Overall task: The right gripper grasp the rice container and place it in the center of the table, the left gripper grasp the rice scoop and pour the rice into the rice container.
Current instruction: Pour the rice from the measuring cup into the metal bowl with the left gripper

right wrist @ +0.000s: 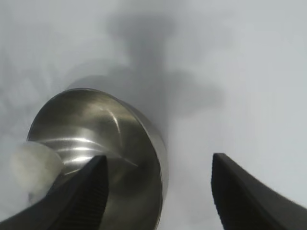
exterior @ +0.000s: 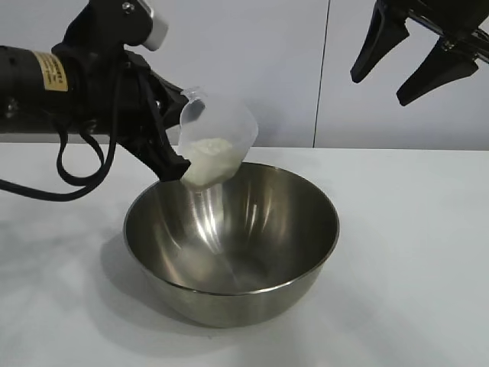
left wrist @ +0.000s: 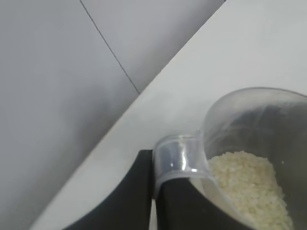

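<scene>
The shiny steel rice container (exterior: 231, 243) stands on the white table (exterior: 412, 252) near its middle. My left gripper (exterior: 177, 157) is shut on the handle of the translucent rice scoop (exterior: 215, 138) and holds it tilted over the container's back left rim. White rice (exterior: 205, 159) lies inside the scoop; no grains show in the container. In the left wrist view the scoop (left wrist: 249, 158) with rice (left wrist: 249, 184) is pinched between my black fingers (left wrist: 129, 196). My right gripper (exterior: 378, 88) is open and empty, high at the back right. In the right wrist view the container is at the lower left.
A plain grey wall with a vertical seam (exterior: 322, 73) stands behind the table. The left arm's black cable (exterior: 76, 172) loops down near the table at the left.
</scene>
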You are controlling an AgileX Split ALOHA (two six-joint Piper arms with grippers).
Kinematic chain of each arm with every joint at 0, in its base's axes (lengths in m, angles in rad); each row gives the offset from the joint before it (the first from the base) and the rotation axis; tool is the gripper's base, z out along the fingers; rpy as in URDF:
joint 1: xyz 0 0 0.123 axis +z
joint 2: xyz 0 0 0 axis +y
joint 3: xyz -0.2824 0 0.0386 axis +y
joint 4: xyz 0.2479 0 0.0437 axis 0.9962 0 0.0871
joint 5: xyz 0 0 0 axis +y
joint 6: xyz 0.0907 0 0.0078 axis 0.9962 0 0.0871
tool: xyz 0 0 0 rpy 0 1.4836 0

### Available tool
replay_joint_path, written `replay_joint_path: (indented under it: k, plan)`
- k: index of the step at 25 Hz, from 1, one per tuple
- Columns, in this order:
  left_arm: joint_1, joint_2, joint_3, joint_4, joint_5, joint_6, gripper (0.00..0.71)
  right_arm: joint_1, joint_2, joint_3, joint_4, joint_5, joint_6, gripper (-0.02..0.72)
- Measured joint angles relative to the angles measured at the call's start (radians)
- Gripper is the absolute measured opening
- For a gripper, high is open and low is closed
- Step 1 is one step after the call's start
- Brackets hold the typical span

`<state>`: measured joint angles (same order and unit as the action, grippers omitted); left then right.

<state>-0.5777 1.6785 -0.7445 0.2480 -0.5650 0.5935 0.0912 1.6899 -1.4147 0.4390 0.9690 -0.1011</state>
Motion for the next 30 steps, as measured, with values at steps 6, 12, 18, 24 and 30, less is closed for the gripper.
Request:
replay_joint_path:
  k: [6,12,18,24,30]
  plan:
    - [-0.105,0.000,-0.005,-0.271,0.042,0.662,0.006,0.000,0.000,0.000,0.000,-0.010,0.000,0.433]
    - [-0.230,0.001,-0.005,-0.624,0.004,1.378,0.006,0.000,0.000,0.000,0.000,-0.022,0.000,0.433]
    - [-0.287,0.001,-0.006,-0.732,-0.170,1.763,0.006,0.000,0.000,0.000,0.000,-0.023,0.000,0.433]
    - [-0.301,0.001,-0.006,-0.725,-0.216,1.875,0.006,0.000,0.000,0.000,0.000,-0.023,0.000,0.433]
    - [-0.317,0.001,-0.006,-0.730,-0.217,2.014,0.005,0.000,0.000,0.000,0.000,-0.023,0.000,0.433]
